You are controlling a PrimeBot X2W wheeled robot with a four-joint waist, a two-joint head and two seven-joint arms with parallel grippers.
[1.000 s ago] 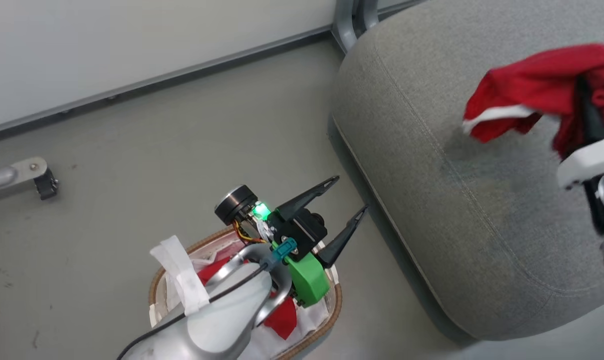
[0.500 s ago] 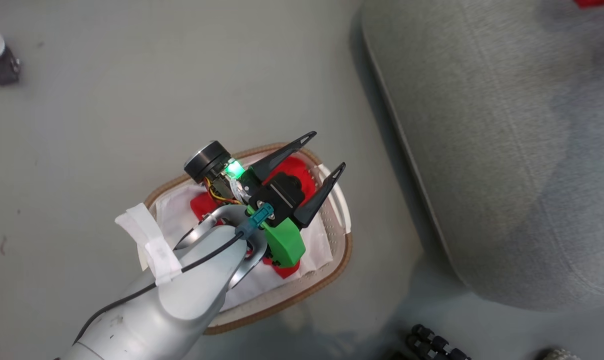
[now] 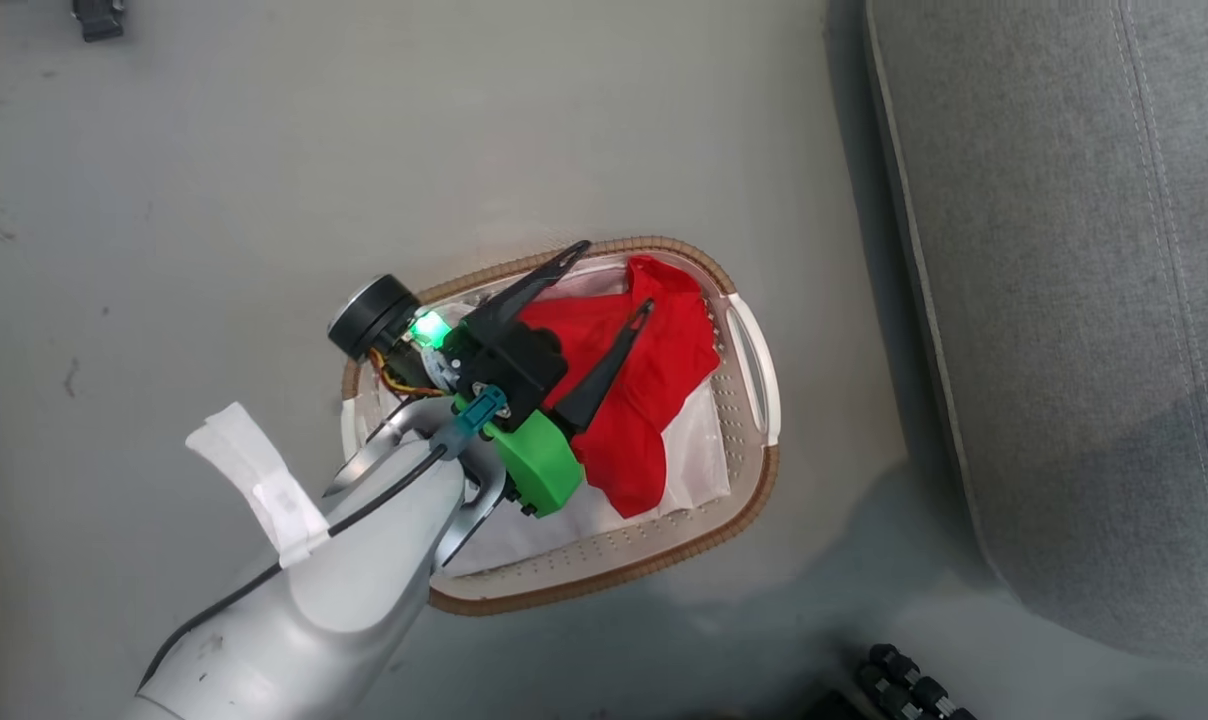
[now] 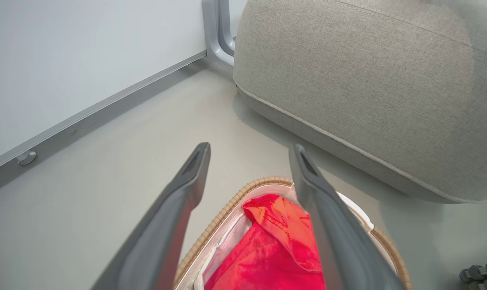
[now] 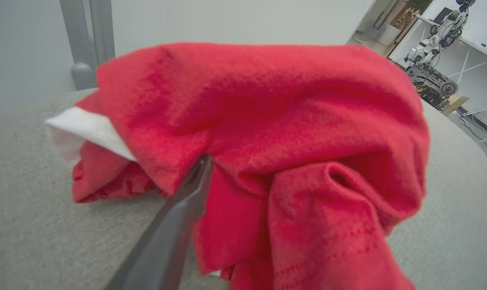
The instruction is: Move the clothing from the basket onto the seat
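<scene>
The cream basket stands on the floor with a red garment lying on its white liner. My left gripper hovers open above that cloth, fingers pointing at the far rim. In the left wrist view the left gripper frames the basket rim and the red cloth below. Another red garment with a white edge is draped over my right gripper above the grey seat. One finger stands just left of centre. The other is hidden under the cloth.
The seat fills the right side, a strip of floor away from the basket. A grey wall rail and a metal leg stand behind the seat. Black ribbed parts lie at the bottom edge.
The head camera has swung down, bringing the basket to the middle and taking the right gripper and its garment out of view. My left gripper stays open, now over the cloth.
</scene>
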